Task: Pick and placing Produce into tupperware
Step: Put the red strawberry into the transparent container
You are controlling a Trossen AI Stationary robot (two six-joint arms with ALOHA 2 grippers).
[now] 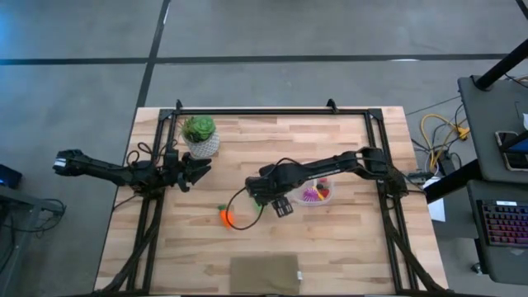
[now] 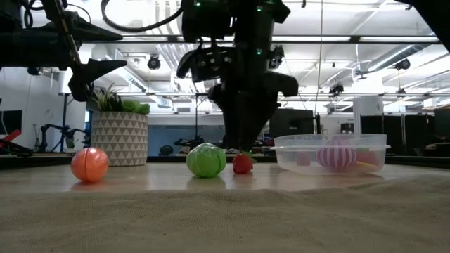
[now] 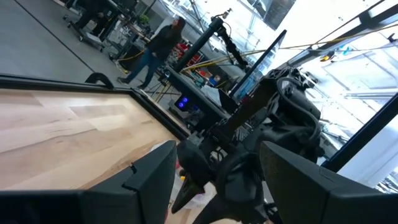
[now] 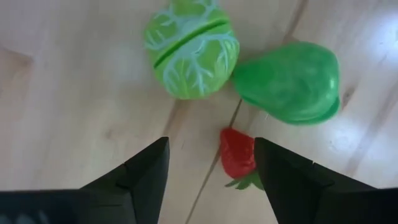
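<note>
My right gripper hangs open, pointing down over a cluster of produce on the table. Its fingers stand on either side of a small red strawberry piece. Just beyond that lie a veined green ball and a smooth green piece. The orange carrot with a green top lies toward the near edge. The round clear tupperware sits right of the gripper and holds the magenta bunch. My left gripper waits open beside the plant pot.
A leafy plant in a white patterned pot stands at the far left of the table. A tan cloth lies at the near edge. Black frame rails run along the far edge and both sides. Bare wood lies between carrot and cloth.
</note>
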